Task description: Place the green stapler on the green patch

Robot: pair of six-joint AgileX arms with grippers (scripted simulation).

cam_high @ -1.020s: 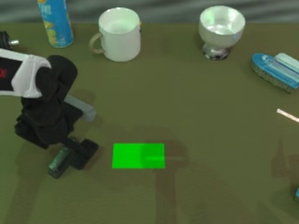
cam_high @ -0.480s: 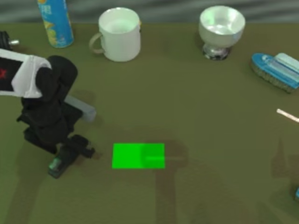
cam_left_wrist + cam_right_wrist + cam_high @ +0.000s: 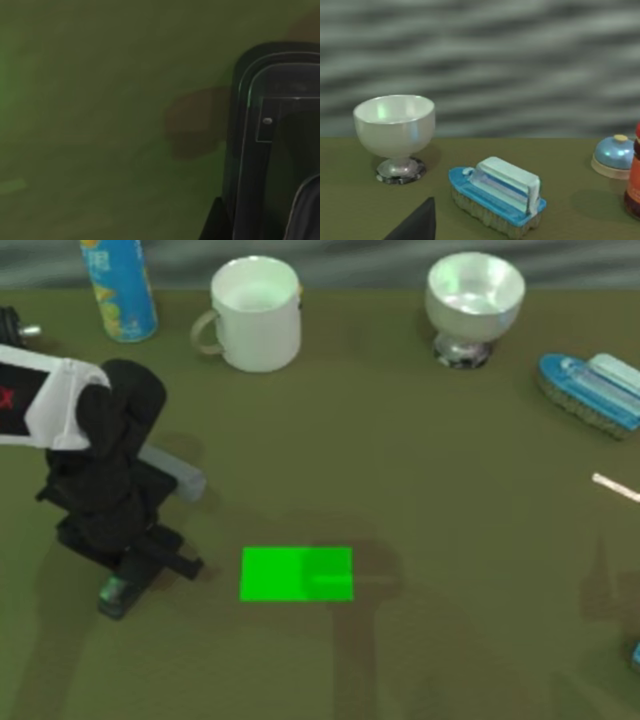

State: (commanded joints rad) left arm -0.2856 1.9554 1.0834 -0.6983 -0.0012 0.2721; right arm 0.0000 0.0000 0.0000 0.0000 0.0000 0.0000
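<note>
The green stapler (image 3: 112, 597) lies on the table at the left, dark with a dull green top. Only its near end shows below my left gripper (image 3: 140, 565), which is lowered over it and shut on it. In the left wrist view the stapler (image 3: 280, 150) fills one side as a dark body with a thin green outline. The green patch (image 3: 297, 573) is a flat bright rectangle to the right of the stapler, a short gap away. My right arm is parked off the top view's right. Only one dark fingertip (image 3: 420, 222) shows in its wrist view, off to one side, holding nothing.
Along the back stand a yellow-blue can (image 3: 118, 285), a white mug (image 3: 257, 315) and a white goblet bowl (image 3: 473, 300). A blue brush (image 3: 592, 390) and a thin white strip (image 3: 615, 487) lie at the right. A bell (image 3: 615, 155) and a red bottle (image 3: 635, 180) stand beyond the brush.
My left gripper's fingers have closed in from a wide spread onto the stapler. The stapler has shifted slightly to the left.
</note>
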